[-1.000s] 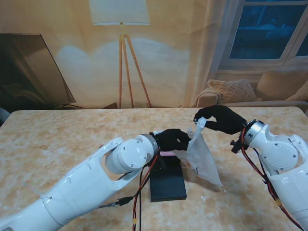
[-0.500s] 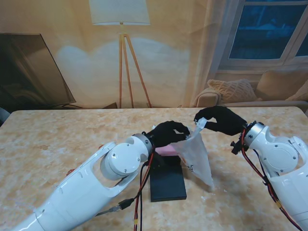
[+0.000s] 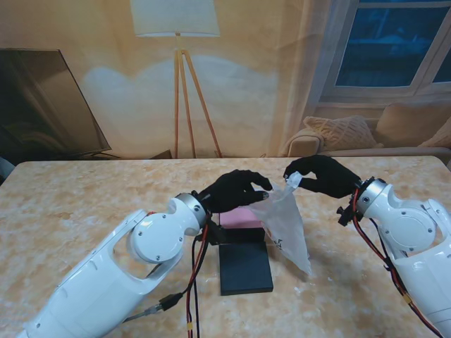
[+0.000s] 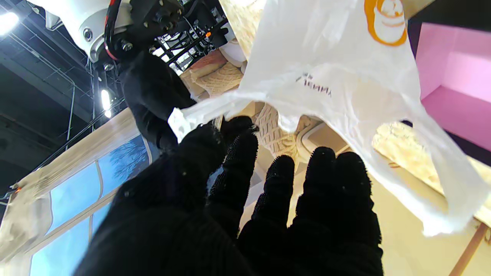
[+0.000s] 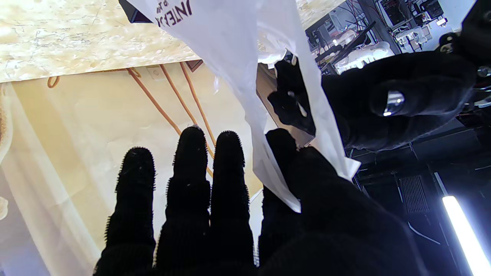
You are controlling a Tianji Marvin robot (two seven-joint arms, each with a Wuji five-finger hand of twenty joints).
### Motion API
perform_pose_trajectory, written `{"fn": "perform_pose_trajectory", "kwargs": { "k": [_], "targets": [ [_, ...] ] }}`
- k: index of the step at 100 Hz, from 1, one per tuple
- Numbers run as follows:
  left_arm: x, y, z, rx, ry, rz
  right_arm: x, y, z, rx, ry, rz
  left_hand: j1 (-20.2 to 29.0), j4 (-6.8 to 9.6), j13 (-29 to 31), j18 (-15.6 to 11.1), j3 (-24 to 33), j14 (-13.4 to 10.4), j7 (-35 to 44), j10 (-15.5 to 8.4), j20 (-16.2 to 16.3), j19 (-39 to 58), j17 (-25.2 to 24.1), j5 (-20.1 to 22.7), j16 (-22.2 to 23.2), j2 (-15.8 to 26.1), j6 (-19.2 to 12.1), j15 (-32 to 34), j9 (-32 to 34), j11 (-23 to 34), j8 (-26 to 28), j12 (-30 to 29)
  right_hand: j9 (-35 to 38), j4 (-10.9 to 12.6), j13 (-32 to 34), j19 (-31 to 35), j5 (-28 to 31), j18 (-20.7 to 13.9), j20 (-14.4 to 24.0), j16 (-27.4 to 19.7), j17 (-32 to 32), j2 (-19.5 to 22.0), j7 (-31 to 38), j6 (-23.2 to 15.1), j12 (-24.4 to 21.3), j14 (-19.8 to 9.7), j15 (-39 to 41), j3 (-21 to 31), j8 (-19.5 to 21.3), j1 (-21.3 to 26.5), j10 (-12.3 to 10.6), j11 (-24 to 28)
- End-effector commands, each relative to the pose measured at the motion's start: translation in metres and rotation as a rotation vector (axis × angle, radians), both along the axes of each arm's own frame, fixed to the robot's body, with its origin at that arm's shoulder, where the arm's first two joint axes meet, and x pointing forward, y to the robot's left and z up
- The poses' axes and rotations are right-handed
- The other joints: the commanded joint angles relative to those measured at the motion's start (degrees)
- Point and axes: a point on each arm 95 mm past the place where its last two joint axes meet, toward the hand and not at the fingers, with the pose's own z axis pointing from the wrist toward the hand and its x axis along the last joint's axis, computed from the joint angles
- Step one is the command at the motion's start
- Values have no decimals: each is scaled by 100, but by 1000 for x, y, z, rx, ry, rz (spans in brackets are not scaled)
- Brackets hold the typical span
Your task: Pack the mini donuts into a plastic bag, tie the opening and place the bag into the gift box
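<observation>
A: Starting nearest to me, what is lying on the table?

B: The flat black rectangular lid (image 3: pixel 245 267) is lying closest, and touching its far edge the open gift box with the pink inside (image 3: pixel 239 217) is sitting. I cannot make out anything in it, and no mini donuts are showing anywhere.

A: And the bag?

B: The thin white plastic bag with dark print and an orange logo (image 3: pixel 285 229) is hanging in the air just right of the box, its long axis running from the raised mouth down to a pointed bottom near the table. Whether anything is inside it, I cannot tell.

A: Who is holding it?

B: The right hand (image 3: pixel 320 175), farthest back, is pinching the top edge between thumb and forefinger, the other fingers lying straight together. The left hand (image 3: pixel 231 190) is hovering at the mouth's left side, fingers loosely curled, thumb touching the film; I cannot tell whether it is gripping.

A: So the next move?

B: Probably hinging on the left hand, the nearer to that free edge.
</observation>
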Motion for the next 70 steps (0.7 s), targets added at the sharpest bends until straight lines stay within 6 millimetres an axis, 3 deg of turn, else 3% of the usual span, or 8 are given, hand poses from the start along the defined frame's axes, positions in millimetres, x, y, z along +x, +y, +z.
{"fn": "perform_pose_trajectory", "kwargs": {
  "k": [1, 29, 47, 70],
  "targets": [
    [2, 9, 8, 7, -21, 8, -1, 5, -3, 8, 12, 16, -34, -26, -18, -172, -7, 80, -31, -18, -95, 78, 31, -26, -54, 77, -54, 56, -3, 56, 74, -46, 4, 300, 25, 102, 140, -127, 88, 47, 7, 162, 43, -1390, 13, -155, 26, 750, 225, 820, -173, 88],
    [21, 58, 8, 109, -116, 77, -4, 9, 3, 15, 20, 50, -9, -6, 81, -137, -49, 110, -120, -21, -55, 181, 83, 6, 18, 94, -53, 158, 117, 83, 55, -19, 241, 305, 227, 49, 130, -185, 57, 24, 120, 162, 63, -1387, 102, -310, 12, 720, 211, 835, -396, 138],
    [40, 97, -17, 268, -145, 121, -6, 8, 3, 13, 35, 65, -93, 115, 258, -90, 70, 108, -439, -51, 52, 297, 143, 142, 167, 74, -27, 275, 286, 54, -233, -9, 284, 300, 280, 43, 137, -174, 49, 50, 137, 138, 57, -1400, 163, -304, 38, 738, 192, 825, -381, 155],
    [57, 132, -52, 386, -109, 188, -3, 11, 2, 8, 68, 81, -134, 102, 339, -50, 267, 116, -683, -73, 90, 298, 171, 184, 229, -76, 17, 269, 376, 36, -431, 10, 314, 292, 304, 35, 150, -170, 42, 80, 130, 131, 59, -1410, 206, -308, 53, 755, 186, 812, -390, 149]
  ]
}}
